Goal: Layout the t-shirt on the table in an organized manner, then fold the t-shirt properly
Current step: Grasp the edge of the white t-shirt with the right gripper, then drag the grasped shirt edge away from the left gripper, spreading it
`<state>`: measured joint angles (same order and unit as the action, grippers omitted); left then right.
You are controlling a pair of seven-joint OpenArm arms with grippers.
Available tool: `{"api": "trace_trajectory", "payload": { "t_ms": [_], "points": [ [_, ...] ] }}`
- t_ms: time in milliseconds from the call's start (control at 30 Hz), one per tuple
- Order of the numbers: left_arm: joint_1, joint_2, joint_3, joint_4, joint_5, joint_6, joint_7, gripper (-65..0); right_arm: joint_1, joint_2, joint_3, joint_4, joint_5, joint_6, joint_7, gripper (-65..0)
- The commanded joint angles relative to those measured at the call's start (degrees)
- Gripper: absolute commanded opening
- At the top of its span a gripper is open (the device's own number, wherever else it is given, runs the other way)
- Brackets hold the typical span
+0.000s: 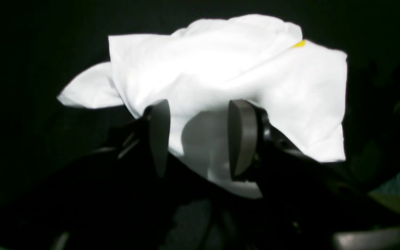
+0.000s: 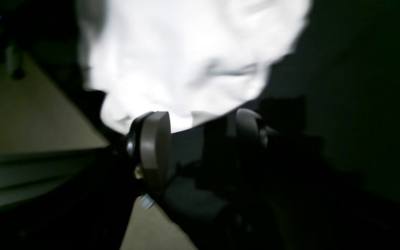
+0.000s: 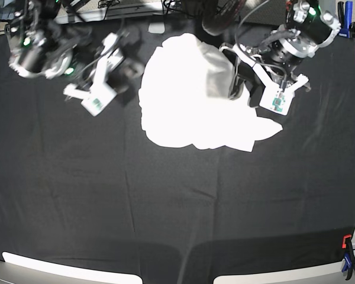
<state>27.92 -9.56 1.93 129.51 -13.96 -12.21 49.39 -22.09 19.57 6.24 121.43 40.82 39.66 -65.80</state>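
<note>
Across the black table (image 3: 171, 207), the t-shirt (image 3: 183, 100) lay crumpled near the arms, both left gripper (image 1: 199, 139) and right gripper (image 2: 203, 149) parted partway and empty; laying-out seemed underway, the next move needing an edge pinched.

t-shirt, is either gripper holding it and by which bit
Nothing looks held: both the left gripper and right gripper stand open.

Overexposed white glare; wrist views dim, right one blurred.
</note>
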Motion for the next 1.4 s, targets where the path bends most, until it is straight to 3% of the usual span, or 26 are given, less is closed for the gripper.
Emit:
{"api": "trace_trajectory", "payload": {
  "t_ms": [0,133,400,533,667,733,833,1000,1367],
  "points": [
    [-0.1,-0.2,0.0,1.1,-0.5,0.0,-0.9,-39.8,0.3,0.4,-1.3,1.0,1.0,0.3,1.1,-35.1],
    [-0.2,-0.2,0.0,1.1,-0.5,0.0,-1.0,-39.8,0.3,2.0,-10.3,1.0,-5.5,0.3,4.3,-35.1],
    [-0.2,-0.2,0.0,1.1,-0.5,0.0,-1.0,-39.8,0.8,9.9,-28.6,1.0,-31.9,0.3,16.2,-35.1],
    [-0.2,-0.2,0.0,1.1,0.0,0.0,-1.2,-39.8,1.4,12.1,-34.3,1.0,-40.3,0.3,19.9,-35.1],
    [-0.2,-0.2,0.0,1.1,11.5,0.7,-4.9,-39.8,1.4,12.8,-38.5,1.0,-44.7,0.3,22.0,-35.1],
    [-0.2,-0.2,0.0,1.1,15.7,4.6,-5.7,-39.8,1.4,12.8,-40.0,1.0,-47.4,0.2,22.8,-35.1],
    [-0.2,-0.2,0.0,1.1,20.2,8.8,-5.7,-39.8,1.4,12.8,-41.3,1.0,-52.1,-4.7,24.9,-35.1],
    [-0.2,-0.2,0.0,1.1,20.4,9.2,-5.5,-39.8,1.4,12.8,-41.2,1.0,-55.9,-10.5,25.9,-35.1],
    [-0.2,-0.2,0.0,1.1,20.3,9.2,-5.3,-39.8,1.4,12.8,-41.3,0.8,-55.2,-10.6,26.4,-35.1]
  ]
}}
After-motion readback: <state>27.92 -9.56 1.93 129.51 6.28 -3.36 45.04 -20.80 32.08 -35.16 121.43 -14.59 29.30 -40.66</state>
